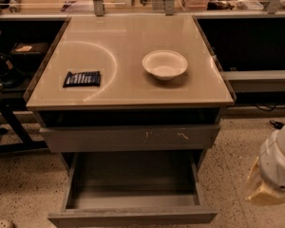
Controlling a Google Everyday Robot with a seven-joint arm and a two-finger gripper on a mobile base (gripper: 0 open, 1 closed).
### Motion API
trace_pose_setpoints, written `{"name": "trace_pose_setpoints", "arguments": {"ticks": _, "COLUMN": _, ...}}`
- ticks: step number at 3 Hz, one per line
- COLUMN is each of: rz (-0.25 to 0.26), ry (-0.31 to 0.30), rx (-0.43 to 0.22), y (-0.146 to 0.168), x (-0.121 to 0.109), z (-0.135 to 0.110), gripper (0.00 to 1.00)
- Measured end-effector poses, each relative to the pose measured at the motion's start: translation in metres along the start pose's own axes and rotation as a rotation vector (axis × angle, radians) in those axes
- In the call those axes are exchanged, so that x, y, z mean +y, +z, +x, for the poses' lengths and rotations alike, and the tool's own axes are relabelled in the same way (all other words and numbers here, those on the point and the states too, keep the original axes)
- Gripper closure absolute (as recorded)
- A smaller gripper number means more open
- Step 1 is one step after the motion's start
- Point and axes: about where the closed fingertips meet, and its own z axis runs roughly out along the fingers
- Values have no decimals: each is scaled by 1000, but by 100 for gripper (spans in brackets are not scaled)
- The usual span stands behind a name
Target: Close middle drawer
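The middle drawer [133,189] is a wide, shallow, dull-grey box pulled far out of the cabinet, and it is empty inside. Its plain flat front [133,217] lies near the bottom edge of the camera view. Above it sits the grey drawer front with pale scratch marks [128,137], which is almost flush with the cabinet. My gripper [265,190] is at the lower right, to the right of the open drawer and apart from it, below the white arm housing [278,163].
The tan cabinet top [128,56] carries a white bowl [165,64] and a dark snack packet [82,78]. Dark shelving stands to the left and right. A speckled floor [23,189] surrounds the cabinet. A counter with clutter runs along the back.
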Motion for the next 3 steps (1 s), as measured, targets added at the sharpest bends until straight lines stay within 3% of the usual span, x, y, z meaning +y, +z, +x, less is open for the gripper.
{"name": "trace_pose_setpoints", "arguments": {"ticks": 2, "rz": -205, "ry": 64, "rx": -17, "y": 146, "x": 53, "z": -7, "gripper": 100}}
{"name": "trace_pose_setpoints", "arguments": {"ticks": 3, "rz": -274, "ry": 95, "rx": -16, "y": 194, "x": 67, "z": -7, "gripper": 100}}
